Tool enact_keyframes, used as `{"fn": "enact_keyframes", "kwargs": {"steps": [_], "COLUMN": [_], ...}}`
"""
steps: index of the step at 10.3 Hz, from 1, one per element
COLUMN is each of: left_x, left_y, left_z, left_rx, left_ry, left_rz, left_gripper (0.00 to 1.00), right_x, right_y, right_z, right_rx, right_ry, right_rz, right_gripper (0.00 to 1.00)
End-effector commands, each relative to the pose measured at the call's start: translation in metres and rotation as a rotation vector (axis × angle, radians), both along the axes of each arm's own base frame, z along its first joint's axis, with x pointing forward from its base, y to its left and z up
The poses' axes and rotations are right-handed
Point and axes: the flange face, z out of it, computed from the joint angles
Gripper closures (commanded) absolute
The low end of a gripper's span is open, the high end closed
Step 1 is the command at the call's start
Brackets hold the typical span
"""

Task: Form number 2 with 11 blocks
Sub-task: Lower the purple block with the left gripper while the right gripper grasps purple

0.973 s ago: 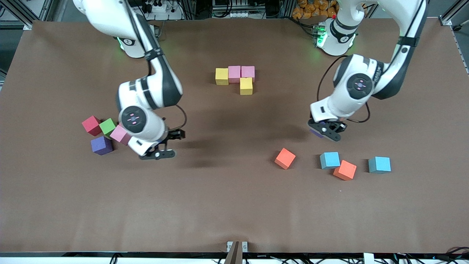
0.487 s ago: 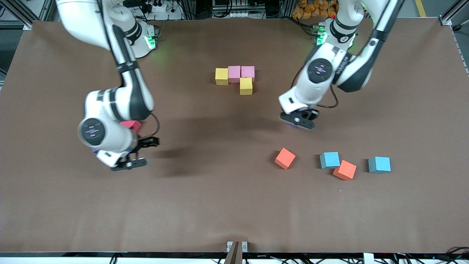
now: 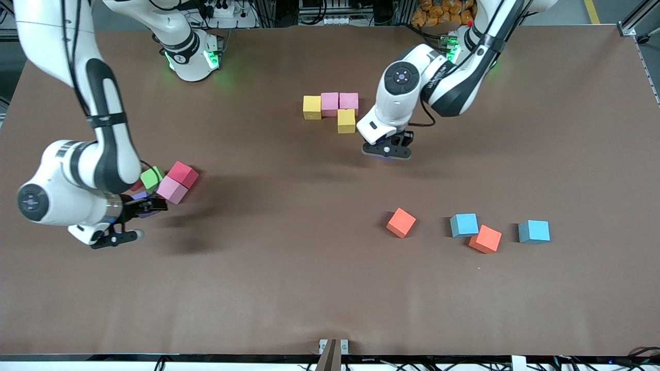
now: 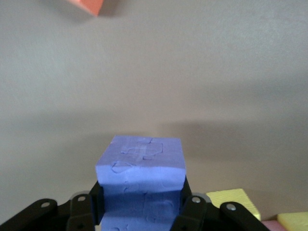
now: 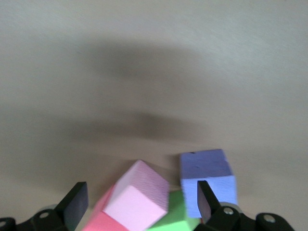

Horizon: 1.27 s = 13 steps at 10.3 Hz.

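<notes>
Brown table: purple block clamped in left hand.

Left claw beside yellow block, right claw open

Robotics lab: aluminium framing, cabling, brown-covered table

We see the left gripper, shut on a purple cube, carried from above the loose orange and blue cubes to just beside the yellow cube of the started digit. The right gripper has swung toward its table end — the red cube now lies uncovered, touching the pink one.
</notes>
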Motion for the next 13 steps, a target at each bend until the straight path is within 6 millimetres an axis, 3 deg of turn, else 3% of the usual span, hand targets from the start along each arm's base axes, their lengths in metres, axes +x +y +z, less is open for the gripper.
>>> {"fn": "enact_keyframes", "kwargs": {"steps": [1,4,6,11,13], "left_x": [-0.018,-0.036,-0.048,-0.041,-0.049], "left_y": [-0.019,-0.038,-0.051,-0.056,-0.063], "left_z": [-0.009,-0.024,-0.038,-0.049,-0.058], "left_rx": [0.019,0.015,0.016,-0.029,-0.033], "left_ry": [0.038,0.049,0.053,0.030,0.024], "left_rz": [0.168,0.167,0.203,0.252,0.259], "left_gripper": [0.92,0.93,0.94,0.94,0.94], "right_x": [-0.007,-0.008,-0.019,-0.036,-0.039], "right_y": [-0.024,-0.045,-0.057,-0.070,-0.071], "right_z": [-0.019,-0.039,-0.059,-0.076,-0.081], "right_rx": [0.017,0.029,0.024,0.045,0.037], "right_ry": [-0.007,-0.025,-0.030,-0.006,-0.016], "right_rz": [0.070,0.166,0.178,0.194,0.191], "right_gripper": [0.00,0.00,0.00,0.00,0.00]}}
